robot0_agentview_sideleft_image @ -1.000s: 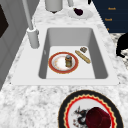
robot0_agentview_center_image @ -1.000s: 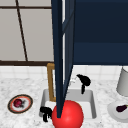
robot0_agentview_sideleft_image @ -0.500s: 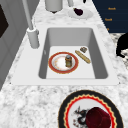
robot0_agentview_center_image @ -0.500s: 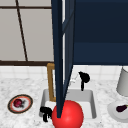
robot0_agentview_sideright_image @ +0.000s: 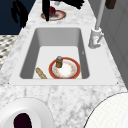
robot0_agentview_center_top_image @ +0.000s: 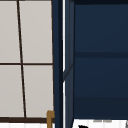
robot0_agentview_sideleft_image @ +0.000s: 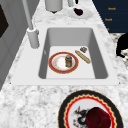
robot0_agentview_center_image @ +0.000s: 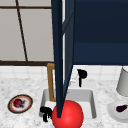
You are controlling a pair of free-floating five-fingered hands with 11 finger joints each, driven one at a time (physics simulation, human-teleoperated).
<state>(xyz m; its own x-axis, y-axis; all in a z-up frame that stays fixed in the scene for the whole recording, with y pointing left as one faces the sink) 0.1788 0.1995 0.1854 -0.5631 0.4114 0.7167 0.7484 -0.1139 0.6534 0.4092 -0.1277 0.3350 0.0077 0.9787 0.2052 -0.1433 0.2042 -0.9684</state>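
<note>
The open dark-blue cabinet door (robot0_agentview_center_image: 60, 62) hid part of the white sink basin (robot0_agentview_center_image: 86, 96); the tall white cylinder (robot0_agentview_center_image: 123, 82) was cut off by the edge.

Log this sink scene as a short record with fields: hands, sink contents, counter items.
left hand: fingers curled, holding nothing, over the sink's front left corner beside the red ball
right hand: fingers extended, holding nothing, near the faucet
sink contents: red-rimmed plate with a small jar on it; a breadstick beside
counter items: patterned plate on the left; white plate on the right
</note>
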